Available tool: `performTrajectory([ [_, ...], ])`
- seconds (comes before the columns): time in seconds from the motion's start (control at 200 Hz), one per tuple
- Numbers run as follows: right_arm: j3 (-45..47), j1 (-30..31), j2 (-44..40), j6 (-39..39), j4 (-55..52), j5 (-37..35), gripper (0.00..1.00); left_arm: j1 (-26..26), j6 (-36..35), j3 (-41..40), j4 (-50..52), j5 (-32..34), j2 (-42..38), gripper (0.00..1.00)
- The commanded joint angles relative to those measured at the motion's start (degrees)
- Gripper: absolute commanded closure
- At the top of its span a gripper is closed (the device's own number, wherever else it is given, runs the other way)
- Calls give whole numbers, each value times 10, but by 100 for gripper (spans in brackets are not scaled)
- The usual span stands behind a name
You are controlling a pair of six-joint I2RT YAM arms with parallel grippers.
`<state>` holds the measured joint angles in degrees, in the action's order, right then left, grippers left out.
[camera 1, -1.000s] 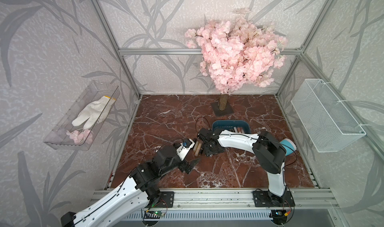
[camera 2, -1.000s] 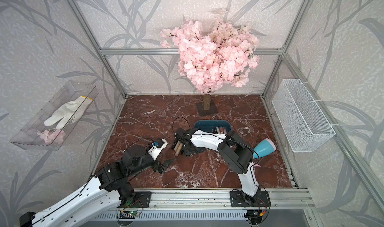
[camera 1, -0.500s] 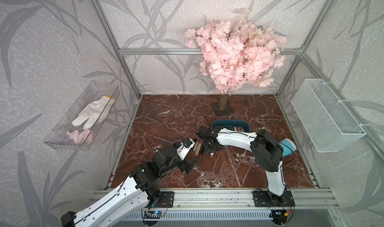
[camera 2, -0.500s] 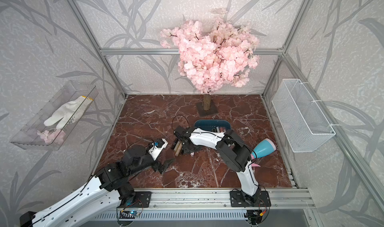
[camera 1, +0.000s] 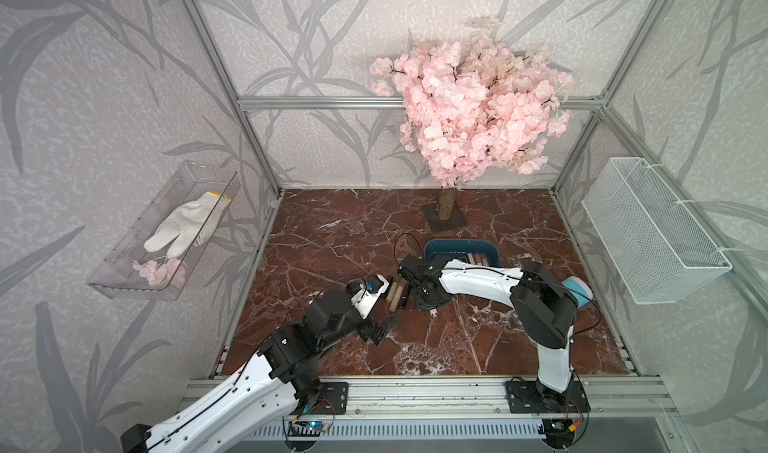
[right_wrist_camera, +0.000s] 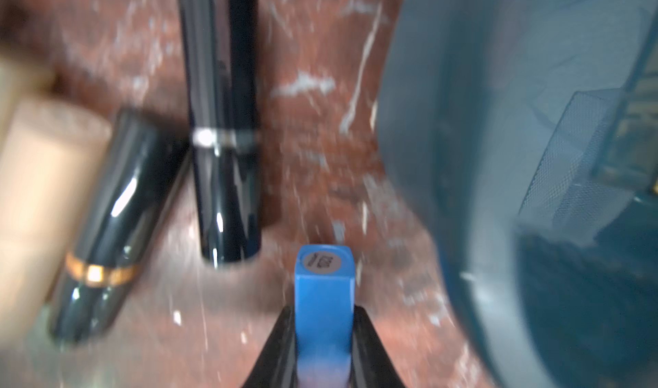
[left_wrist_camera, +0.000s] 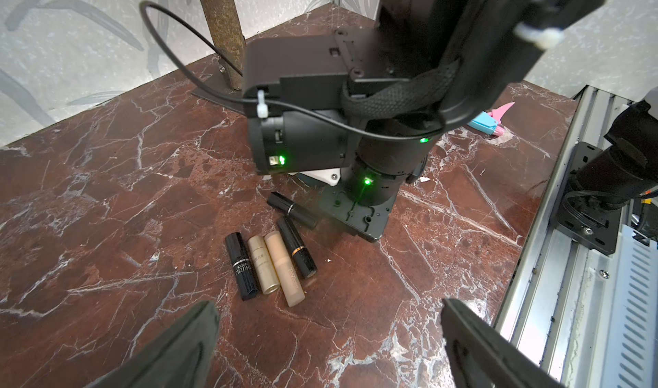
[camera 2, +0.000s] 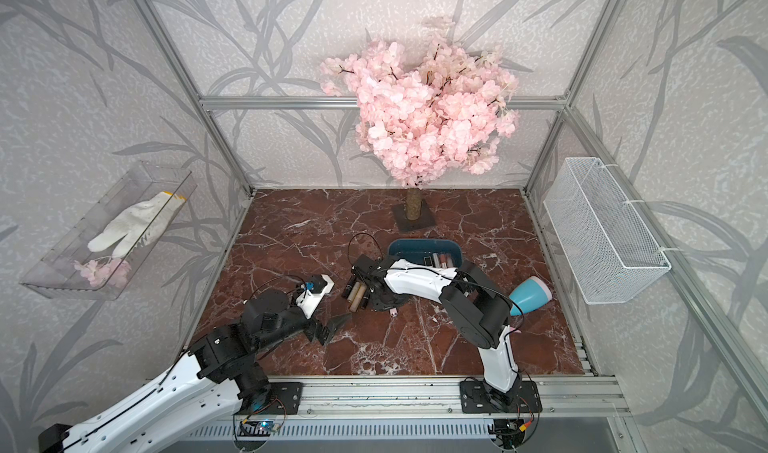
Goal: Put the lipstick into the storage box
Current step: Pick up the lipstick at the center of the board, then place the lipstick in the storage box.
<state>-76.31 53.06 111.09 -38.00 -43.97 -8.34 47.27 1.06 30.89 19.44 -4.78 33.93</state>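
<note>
Nearest, the left gripper hangs spread and idle over the desk. Beyond the row of lipsticks, the right gripper pinches a blue lipstick low over the desk, just beside the storage box. The grasp looks made. The next move calls for a lift over the box's wall, then release.

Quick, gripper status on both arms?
Left gripper: open, holding nothing.
Right gripper: shut on the blue lipstick.

lipsticks: on table, near storage box | left tool: jaws apart
</note>
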Motion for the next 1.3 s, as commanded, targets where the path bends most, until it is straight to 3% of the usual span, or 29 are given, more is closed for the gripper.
performTrajectory([
  [0.0,0,9,-52,11,-36,6,80,2,1,0,-23,-4,5,0],
  [0.325,-53,-1,-150,10,-101,-2,80,1,-8,25,-71,-25,69,0],
  [0.59,-68,-108,-175,70,-88,2,81,1,-27,80,-110,-52,173,0],
  [0.895,-81,-206,-105,126,-53,39,80,1,-50,110,-125,-66,236,0],
  [1.295,-91,-231,-6,145,-15,60,81,1,-63,144,-139,-93,323,0],
])
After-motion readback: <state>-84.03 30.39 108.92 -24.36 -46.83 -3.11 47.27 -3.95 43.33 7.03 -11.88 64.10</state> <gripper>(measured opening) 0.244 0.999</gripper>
